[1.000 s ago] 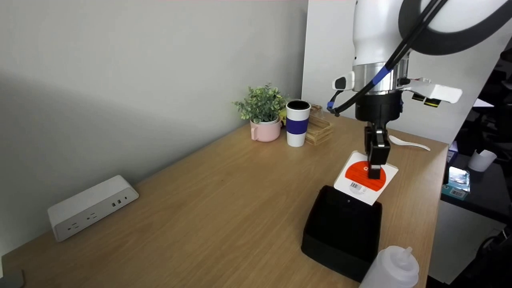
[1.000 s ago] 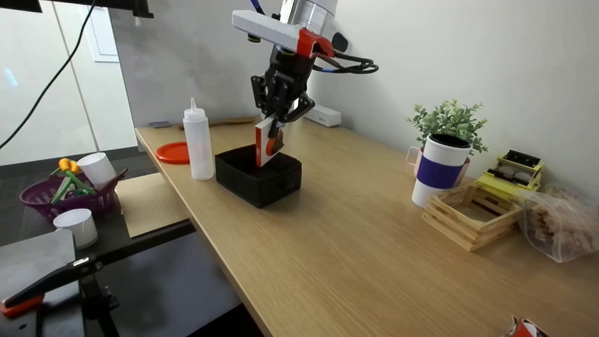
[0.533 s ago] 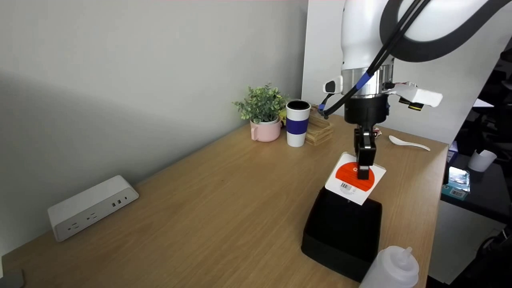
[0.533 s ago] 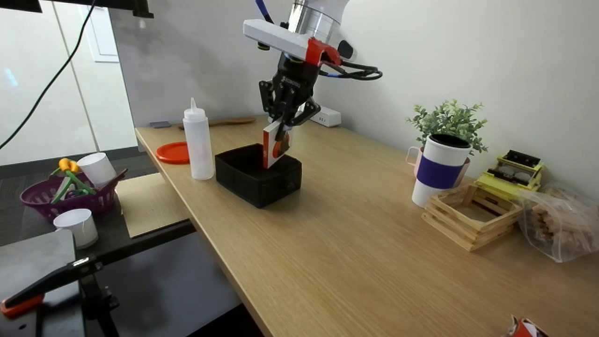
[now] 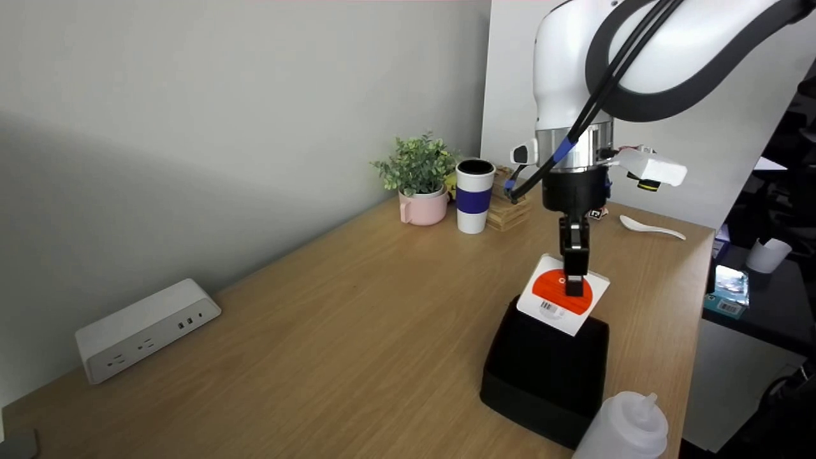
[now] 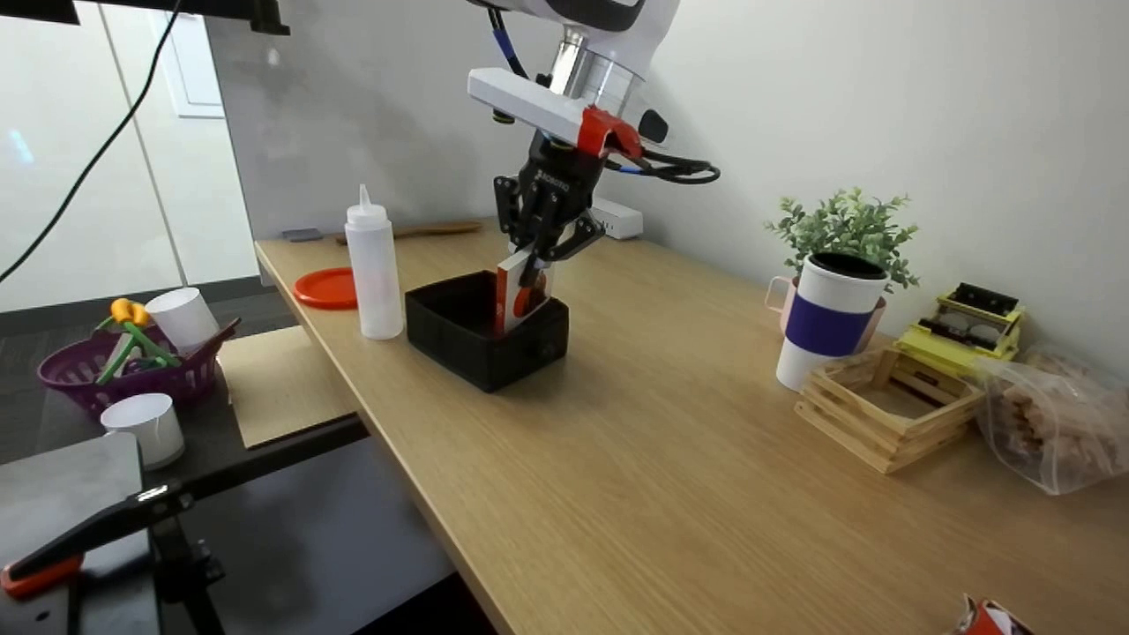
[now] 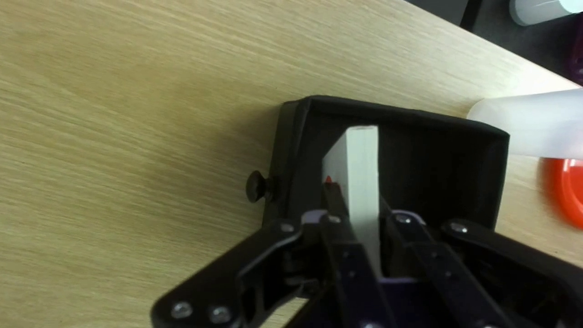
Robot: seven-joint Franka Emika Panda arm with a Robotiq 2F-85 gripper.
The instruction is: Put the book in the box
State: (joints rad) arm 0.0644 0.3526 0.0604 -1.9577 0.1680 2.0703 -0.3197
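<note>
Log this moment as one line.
hand: closed on book | book: at mouth of box, depth unclear | box: on table | bottle: beside box | release: not yet

- Here we are in what looks like a lab in an office room: a cabled robot arm (image 5: 570,70) over a long wood-topped table (image 5: 357,319)!
- Plain grey walls (image 5: 210,95) meet in the corner, white panels (image 6: 71,194) off to one side.
- And there's a power strip (image 5: 150,331) with sockets and ports, real desk gear!
- Homely bits join in: potted plant (image 5: 417,166), travel cup (image 6: 833,317), white spoon (image 5: 650,227).
- Below table height, a loaded purple basket (image 6: 168,381) and a white mug (image 6: 145,428).
</note>
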